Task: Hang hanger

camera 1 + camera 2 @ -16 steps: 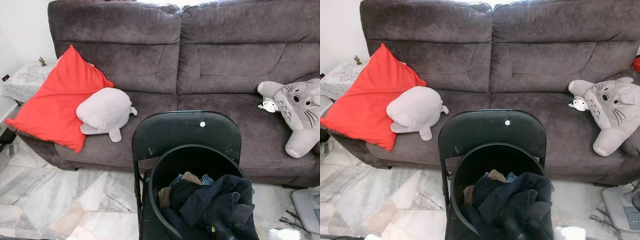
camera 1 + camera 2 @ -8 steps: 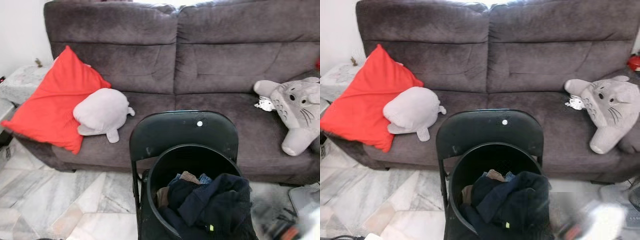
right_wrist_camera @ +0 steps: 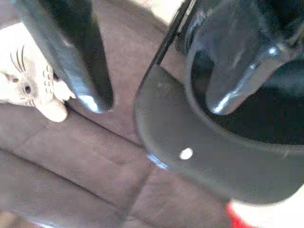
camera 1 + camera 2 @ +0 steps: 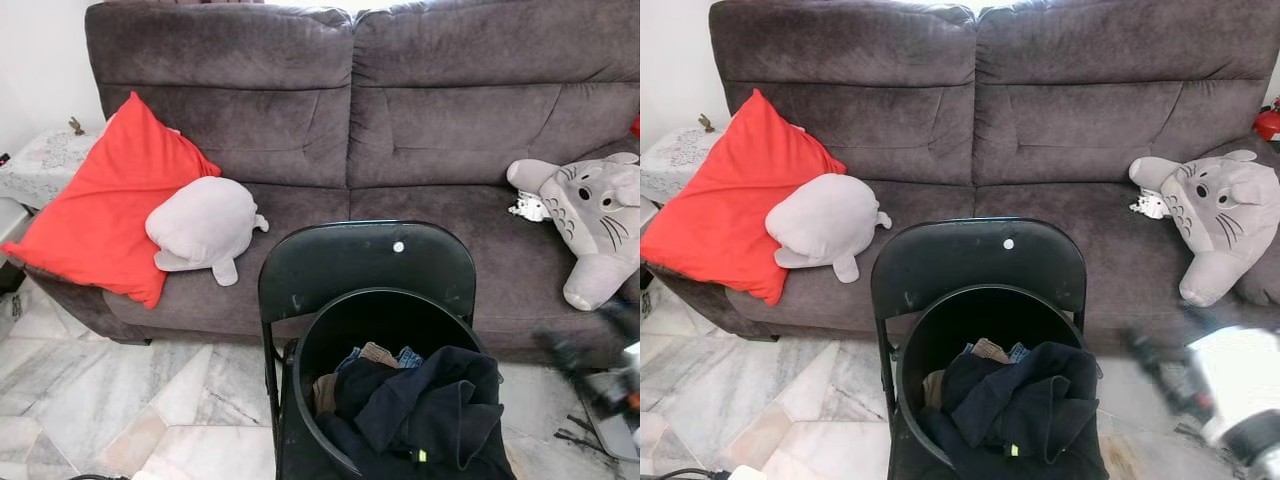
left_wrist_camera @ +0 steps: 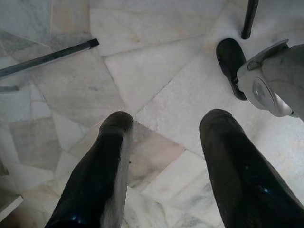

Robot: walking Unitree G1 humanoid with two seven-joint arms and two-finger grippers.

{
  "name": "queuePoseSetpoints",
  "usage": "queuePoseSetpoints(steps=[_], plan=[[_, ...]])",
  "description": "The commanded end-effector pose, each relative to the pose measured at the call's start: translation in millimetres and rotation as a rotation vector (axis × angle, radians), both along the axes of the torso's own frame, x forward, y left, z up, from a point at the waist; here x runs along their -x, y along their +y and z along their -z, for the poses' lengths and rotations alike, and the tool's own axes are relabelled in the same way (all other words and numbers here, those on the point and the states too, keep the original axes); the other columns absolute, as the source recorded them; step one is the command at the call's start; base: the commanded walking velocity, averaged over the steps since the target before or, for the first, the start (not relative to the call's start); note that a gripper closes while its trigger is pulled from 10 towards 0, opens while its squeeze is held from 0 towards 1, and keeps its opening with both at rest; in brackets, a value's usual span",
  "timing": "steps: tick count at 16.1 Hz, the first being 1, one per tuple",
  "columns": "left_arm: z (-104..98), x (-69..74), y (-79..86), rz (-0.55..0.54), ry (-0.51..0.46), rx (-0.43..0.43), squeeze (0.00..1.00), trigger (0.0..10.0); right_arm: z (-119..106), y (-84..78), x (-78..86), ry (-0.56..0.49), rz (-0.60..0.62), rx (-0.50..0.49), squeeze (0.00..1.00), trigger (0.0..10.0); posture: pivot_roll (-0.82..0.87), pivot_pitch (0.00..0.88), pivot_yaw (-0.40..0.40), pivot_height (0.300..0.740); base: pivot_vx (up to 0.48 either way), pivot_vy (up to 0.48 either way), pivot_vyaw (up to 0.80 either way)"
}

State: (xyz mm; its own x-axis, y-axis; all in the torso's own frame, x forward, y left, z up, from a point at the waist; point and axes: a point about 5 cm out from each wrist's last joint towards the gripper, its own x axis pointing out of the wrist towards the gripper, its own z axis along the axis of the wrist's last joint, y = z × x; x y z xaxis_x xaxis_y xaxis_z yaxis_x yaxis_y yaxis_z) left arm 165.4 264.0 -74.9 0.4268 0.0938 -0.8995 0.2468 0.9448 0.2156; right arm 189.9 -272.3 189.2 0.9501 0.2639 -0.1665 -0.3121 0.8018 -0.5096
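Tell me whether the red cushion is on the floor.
No, the red cushion leans on the sofa seat at its left end, beside the grey plush.

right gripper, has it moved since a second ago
Yes. The right gripper has risen into view at the lower right, beside the black bucket; earlier it was out of frame.

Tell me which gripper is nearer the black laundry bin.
Right. The right gripper is raised just right of the black laundry bin, fingers open. The left gripper hangs open over marble floor.
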Motion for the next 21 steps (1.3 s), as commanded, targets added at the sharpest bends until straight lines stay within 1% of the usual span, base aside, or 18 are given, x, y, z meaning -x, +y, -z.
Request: queuePoseSetpoints(steps=[1, 2, 3, 4, 5, 6, 7, 8, 10, 11, 12, 14, 15, 16, 19, 21], plan=[[2, 7.9, 4.6, -0.002, 0.034, -0.018, 0.00, 10.0, 2, -1.4, 0.1, 0.019, -0.043, 0.074, 0.00, 10.0, -0.18, 0.114, 0.074, 0.740, 0.000, 0.000, 0.00], [2, 7.8, 4.5, -0.001, 0.034, -0.017, 0.00, 10.0, 7, -4.9, -1.7, 0.055, -0.100, 0.189, 0.00, 10.0, -0.19, 0.113, 0.074, 0.740, 0.000, 0.000, 0.00], [2, 7.8, 4.5, 0.001, 0.035, -0.016, 0.00, 10.0, 18, -5.0, -2.2, 0.114, -0.190, 0.337, 0.00, 10.0, -0.19, 0.112, 0.072, 0.740, 0.000, 0.000, 0.00], [2, 7.8, 4.4, 0.002, 0.036, -0.015, 0.00, 10.0, 23, -4.2, -2.7, 0.134, -0.229, 0.381, 0.00, 10.0, -0.18, 0.113, 0.072, 0.740, 0.000, 0.000, 0.00], [2, 7.9, 4.4, 0.002, 0.036, -0.015, 0.00, 10.0, 27, -1.7, -4.7, 0.148, -0.288, 0.451, 0.00, 10.0, -0.18, 0.111, 0.072, 0.740, 0.000, 0.000, 0.00], [2, 7.9, 4.6, 0.001, 0.036, -0.016, 0.00, 10.0, 35, 0.6, -8.1, 0.180, -0.385, 0.539, 0.00, 10.0, -0.18, 0.111, 0.073, 0.740, 0.000, 0.000, 0.00], [2, 8.0, 4.6, 0.002, 0.036, -0.017, 0.00, 10.0, 37, 2.2, -10.7, 0.189, -0.426, 0.567, 0.00, 10.0, -0.18, 0.108, 0.072, 0.740, 0.000, 0.000, 0.00], [2, 8.0, 4.7, 0.002, 0.036, -0.018, 0.00, 10.0, 35, 3.9, -14.5, 0.177, -0.448, 0.566, 0.00, 10.0, -0.17, 0.106, 0.071, 0.740, 0.000, 0.000, 0.00], [2, 7.9, 4.7, -0.001, 0.034, -0.017, 0.00, 10.0, 28, 10.4, -25.1, 0.125, -0.493, 0.511, 0.00, 10.0, -0.17, 0.102, 0.072, 0.740, 0.000, 0.000, 0.00], [2, 7.8, 4.8, 0.001, 0.034, -0.017, 0.00, 10.0, 30, 13.5, -31.4, 0.108, -0.573, 0.546, 0.00, 10.0, -0.17, 0.100, 0.075, 0.740, 0.000, 0.000, 0.00], [2, 7.8, 4.6, 0.001, 0.034, -0.017, 0.00, 10.0, 32, 12.9, -34.3, 0.113, -0.609, 0.584, 0.00, 10.0, -0.17, 0.097, 0.074, 0.740, 0.000, 0.000, 0.00], [2, 7.7, 5.1, -0.001, 0.032, -0.019, 0.00, 10.0, 31, 11.6, -43.6, 0.113, -0.645, 0.594, 0.00, 10.0, -0.17, 0.093, 0.076, 0.740, 0.000, 0.000, 0.00], [2, 8.1, 4.9, -0.001, 0.036, -0.017, 0.00, 10.0, 31, 12.1, -44.9, 0.134, -0.662, 0.564, 0.00, 10.0, -0.16, 0.091, 0.075, 0.740, 0.000, 0.000, 0.00], [2, 8.2, 5.0, 0.000, 0.036, -0.017, 0.00, 10.0, 30, 13.5, -46.8, 0.172, -0.716, 0.526, 0.00, 10.0, -0.16, 0.090, 0.075, 0.740, 0.000, 0.000, 0.00], [2, 8.4, 5.2, 0.000, 0.035, -0.019, 0.00, 10.0, 26, 10.3, -55.6, 0.151, -0.746, 0.578, 0.00, 10.0, -0.16, 0.090, 0.074, 0.740, 0.000, 0.000, 0.00], [2, 8.4, 5.2, 0.001, 0.035, -0.020, 0.00, 10.0, 29, 11.1, -58.9, 0.172, -0.815, 0.618, 0.00, 10.0, -0.16, 0.089, 0.074, 0.740, 0.000, 0.000, 0.00]])
